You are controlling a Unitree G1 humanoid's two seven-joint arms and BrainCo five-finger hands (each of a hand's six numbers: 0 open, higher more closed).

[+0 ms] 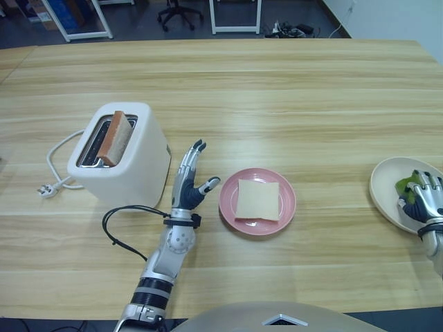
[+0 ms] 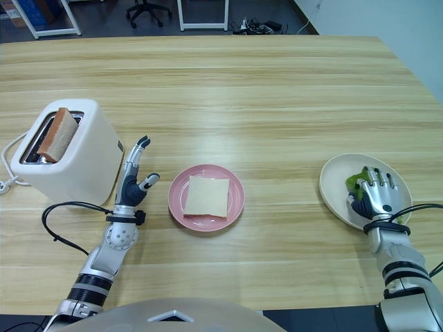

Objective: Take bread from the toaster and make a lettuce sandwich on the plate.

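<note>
A white toaster [image 1: 128, 155] stands at the left with one slice of bread [image 1: 114, 136] sticking out of a slot. A pink plate [image 1: 226, 209] in the middle holds one slice of white bread [image 1: 257, 200]. My left hand [image 1: 188, 183] is held up between toaster and plate, fingers straight, holding nothing. At the right, a cream plate [image 2: 336, 181] carries green lettuce [image 2: 357, 181]. My right hand [image 2: 377, 196] lies over the lettuce with its fingers spread open.
The toaster's white cord and plug [image 1: 47, 189] trail off to the left. A black cable [image 1: 114, 225] loops on the wooden table [image 1: 277, 104] beside my left forearm. Chairs and table legs stand beyond the far edge.
</note>
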